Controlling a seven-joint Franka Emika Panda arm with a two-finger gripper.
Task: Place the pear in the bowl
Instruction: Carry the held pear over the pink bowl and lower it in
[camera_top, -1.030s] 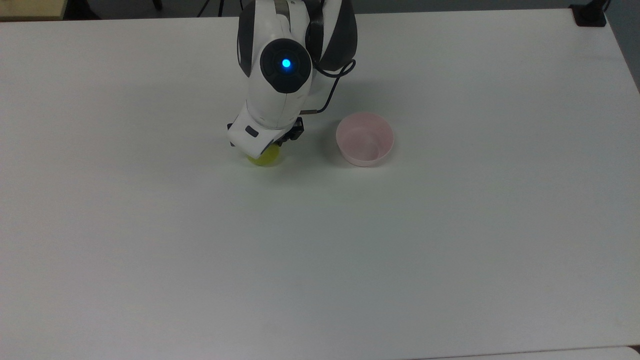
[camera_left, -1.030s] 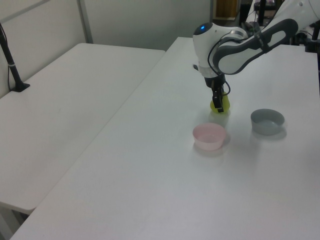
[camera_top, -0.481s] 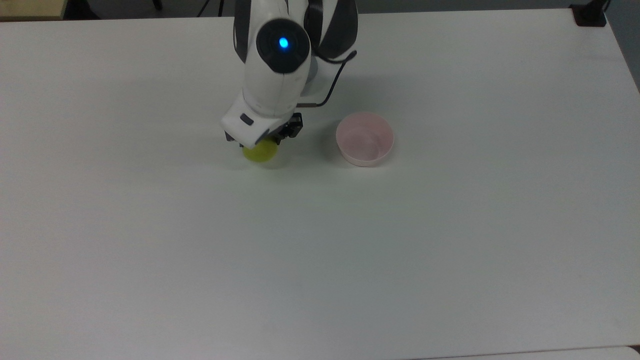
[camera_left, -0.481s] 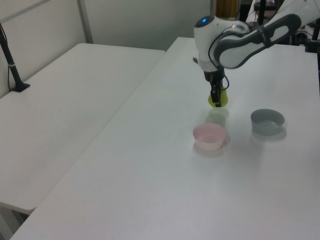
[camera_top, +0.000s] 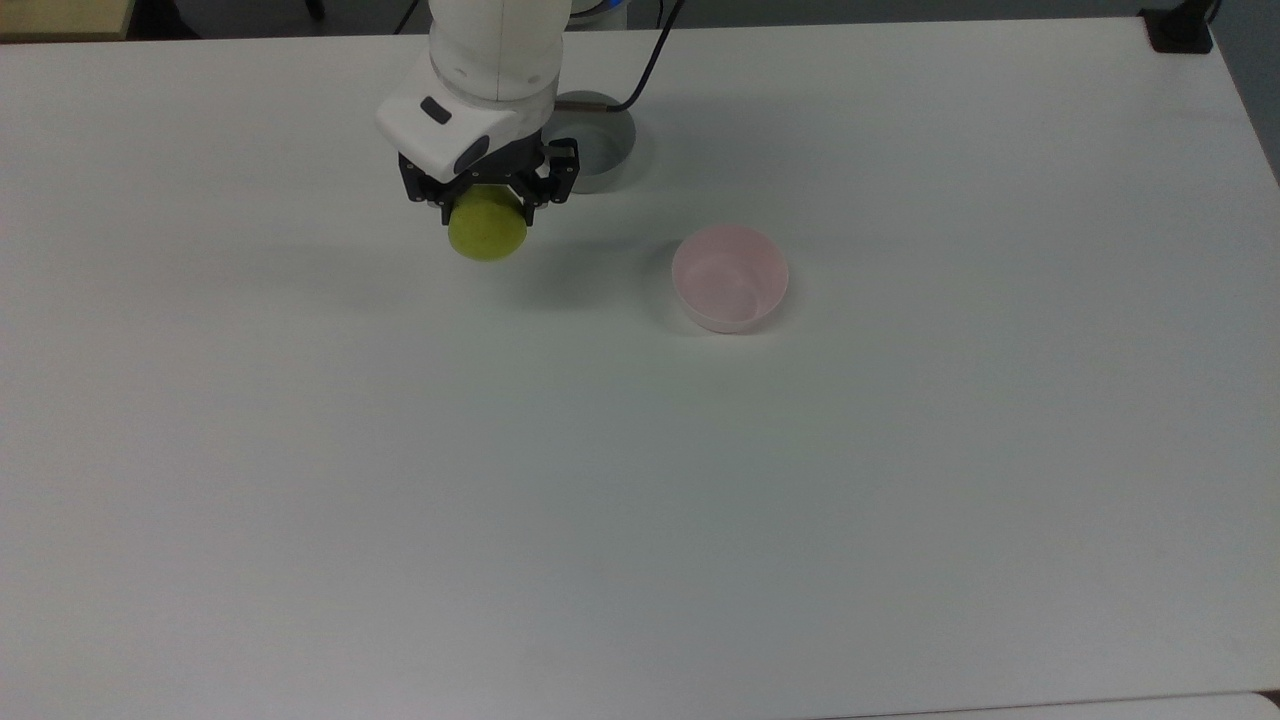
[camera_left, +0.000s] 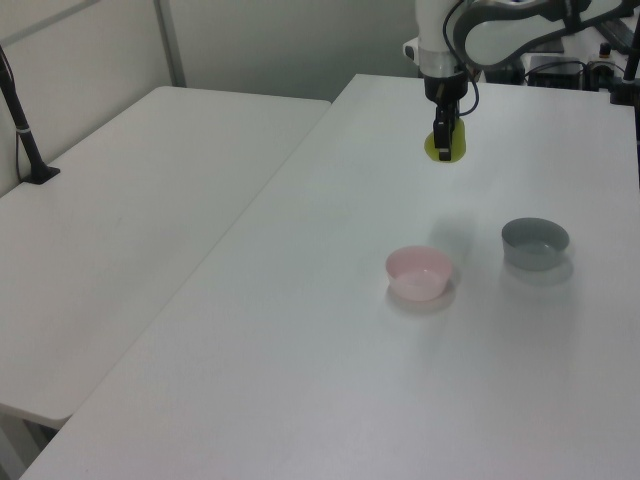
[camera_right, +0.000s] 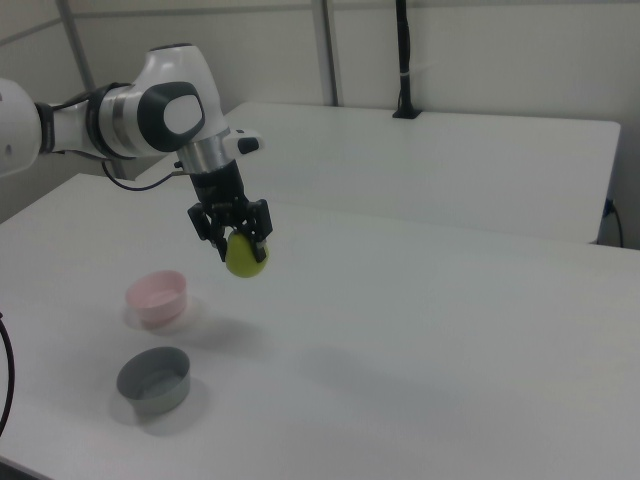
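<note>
Pinching the pear (camera_top: 487, 224) between the two fingers of the gripper (camera_top: 487, 205) — held high in the air, well above the white table (camera_top: 640, 500). In the top view, up and to the left of the pink bowl (camera_top: 729, 277), well apart from it. Grey bowl (camera_left: 535, 243) near the pink one, on the left view's right.

Best to carry the pear sideways now, right over the middle of the pink bowl. Keep the squeeze firm on the way — round and smooth, so likely to slip. Stay away from the grey bowl; wrong one. Then go down slowly, until the pear sits low inside the walls. Only then let go, so no bounce and no rolling out.

A second ago, down low with the pear just on the table. Half a second ago, lifted a little. Now much higher, but hardly shifted sideways. Pink bowl in the same spot as before.
</note>
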